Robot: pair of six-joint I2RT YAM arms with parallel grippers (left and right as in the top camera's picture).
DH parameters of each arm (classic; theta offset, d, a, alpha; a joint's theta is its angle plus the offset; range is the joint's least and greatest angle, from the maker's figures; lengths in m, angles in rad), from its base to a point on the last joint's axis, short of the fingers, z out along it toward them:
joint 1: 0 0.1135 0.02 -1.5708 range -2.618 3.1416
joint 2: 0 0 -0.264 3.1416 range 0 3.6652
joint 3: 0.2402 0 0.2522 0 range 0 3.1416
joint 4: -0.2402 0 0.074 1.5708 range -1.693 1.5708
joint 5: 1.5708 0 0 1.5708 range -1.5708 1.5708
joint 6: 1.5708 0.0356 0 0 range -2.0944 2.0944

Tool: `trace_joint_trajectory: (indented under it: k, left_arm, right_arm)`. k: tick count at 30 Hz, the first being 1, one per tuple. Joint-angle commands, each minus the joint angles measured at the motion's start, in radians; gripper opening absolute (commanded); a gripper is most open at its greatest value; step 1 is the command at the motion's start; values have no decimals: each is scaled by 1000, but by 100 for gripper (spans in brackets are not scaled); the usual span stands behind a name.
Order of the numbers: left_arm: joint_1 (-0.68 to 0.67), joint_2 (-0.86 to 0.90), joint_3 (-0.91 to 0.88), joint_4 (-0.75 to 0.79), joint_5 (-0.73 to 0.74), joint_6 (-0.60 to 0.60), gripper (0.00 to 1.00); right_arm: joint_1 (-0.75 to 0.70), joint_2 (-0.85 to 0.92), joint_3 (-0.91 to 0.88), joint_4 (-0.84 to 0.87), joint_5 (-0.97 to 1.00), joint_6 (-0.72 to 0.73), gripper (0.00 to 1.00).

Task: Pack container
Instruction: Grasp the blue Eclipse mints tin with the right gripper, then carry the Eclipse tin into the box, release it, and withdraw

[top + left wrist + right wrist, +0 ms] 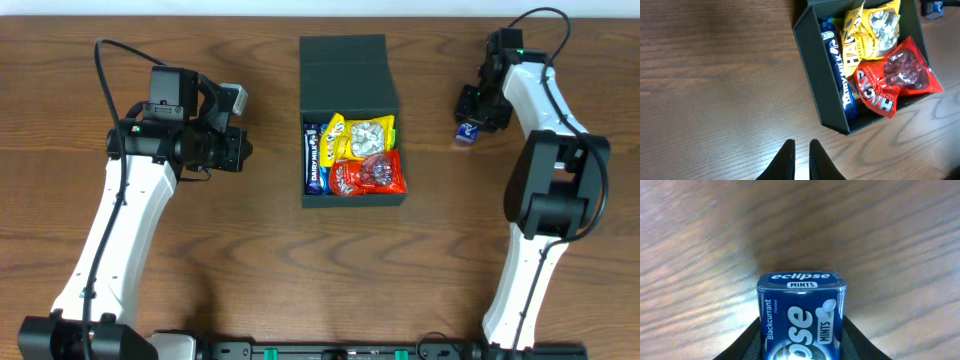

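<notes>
The container [350, 62], a dark green-black square box, stands open at the table's middle with its flap lid folded back. Inside lie a blue Dairy Milk bar [314, 158], a yellow packet [360, 135] and a red packet [372, 173]. The box wall [826, 95] also shows in the left wrist view. My left gripper [801, 146] is shut and empty over bare table, left of the box. My right gripper [468, 128] is shut on a blue Eclipse mints tin [801, 315], held close above the table right of the box.
The brown wooden table [230, 250] spreads around the box. Black cables loop along both arms. The tin also shows at the top right corner of the left wrist view [935, 7].
</notes>
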Motion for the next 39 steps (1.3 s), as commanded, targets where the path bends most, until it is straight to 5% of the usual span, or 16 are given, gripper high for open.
trace_joint_trajectory:
  k: [1,10,22,36,37,38,39]
  left_arm:
    - [8,-17,-5,-1,-6,10,12]
    - [8,-17,-5,-5,-2,6,12]
    - [8,-17,-5,-10,-2,-1,12]
    - [8,-17,-5,-13,-2,0,12]
    - [8,-17,-5,-13,-2,0,12]
    - [8,-17,-5,-13,-2,0,12]
    - [8,-17,-5,-12,-2,0,12]
  right_arm:
    - [15,-69,88,-31,-47,-3,2]
    - [222,-311,132,-126,-48,-46,2]
    - [567,-308,-43,-167,-22,191,2]
    - [720,-308,-138,-67,119,339,1]
    - [720,-308,-139,-66,118,338,12]
    - [720,-308,-139,-71,118,338,48]
    - [720,-308,-139,-73,118,335,58]
